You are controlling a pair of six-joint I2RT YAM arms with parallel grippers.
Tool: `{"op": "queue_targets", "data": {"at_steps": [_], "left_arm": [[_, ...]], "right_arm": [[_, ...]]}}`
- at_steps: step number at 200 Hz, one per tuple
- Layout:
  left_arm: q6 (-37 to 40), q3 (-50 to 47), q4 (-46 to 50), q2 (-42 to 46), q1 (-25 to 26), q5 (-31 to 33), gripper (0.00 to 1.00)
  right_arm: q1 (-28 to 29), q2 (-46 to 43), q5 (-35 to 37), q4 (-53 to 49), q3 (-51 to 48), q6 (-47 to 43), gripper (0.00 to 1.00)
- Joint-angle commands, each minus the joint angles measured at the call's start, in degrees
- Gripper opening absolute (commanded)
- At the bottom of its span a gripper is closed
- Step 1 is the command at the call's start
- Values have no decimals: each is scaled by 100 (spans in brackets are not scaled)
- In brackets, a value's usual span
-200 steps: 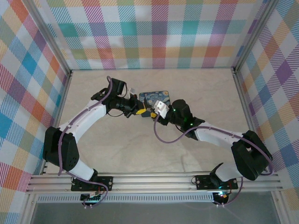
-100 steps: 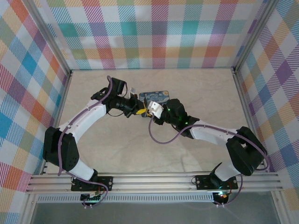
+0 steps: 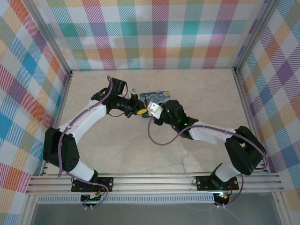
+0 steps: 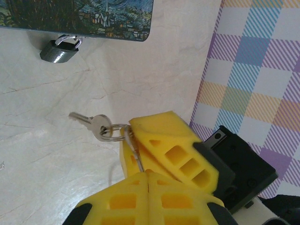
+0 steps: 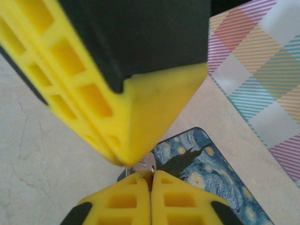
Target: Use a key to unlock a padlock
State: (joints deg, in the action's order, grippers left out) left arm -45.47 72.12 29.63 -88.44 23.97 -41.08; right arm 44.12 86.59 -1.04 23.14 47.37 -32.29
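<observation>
Now the right pincer point(image 5: 151, 177) has slid in over the last second, meeting the left pincer point(image 4: 146, 172) tip to tip: likely a hand-over of the key point(image 4: 90, 122). Left pincer clamped tight on the wire of the key ring point(image 4: 117, 131); right pincer closed at that ring, grip uncertain. Key just ahead of the left tips, padlock point(image 4: 59, 51) farther ahead at the box point(image 4: 79, 16) edge. Count: 2 pincers, 1 key, 1 padlock, 1 box.
</observation>
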Motion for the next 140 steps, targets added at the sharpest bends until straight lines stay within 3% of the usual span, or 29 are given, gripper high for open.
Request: {"op": "queue_targets", "data": {"at_steps": [1, 17, 44, 91, 111, 140], "left_arm": [[25, -21, 63, 132, 38, -147, 0], [26, -48, 13, 105, 38, -124, 0], [121, -23, 17, 47, -19, -54, 11], [1293, 533, 667, -15, -205, 322, 39], [2199, 706, 776, -65, -225, 241, 41], [3611, 527, 870, -76, -235, -207, 34]], "right_arm": [[53, -16, 1, 104, 163, -29, 3], [62, -80, -13, -112, 136, -11, 1], [61, -223, -199, -634, 118, 144, 0], [-23, -283, -959, -1938, 400, 700, 0], [-204, -291, -1770, -2447, 563, 1254, 0], [-513, -283, -3053, -3108, 774, 2009, 0]]}}
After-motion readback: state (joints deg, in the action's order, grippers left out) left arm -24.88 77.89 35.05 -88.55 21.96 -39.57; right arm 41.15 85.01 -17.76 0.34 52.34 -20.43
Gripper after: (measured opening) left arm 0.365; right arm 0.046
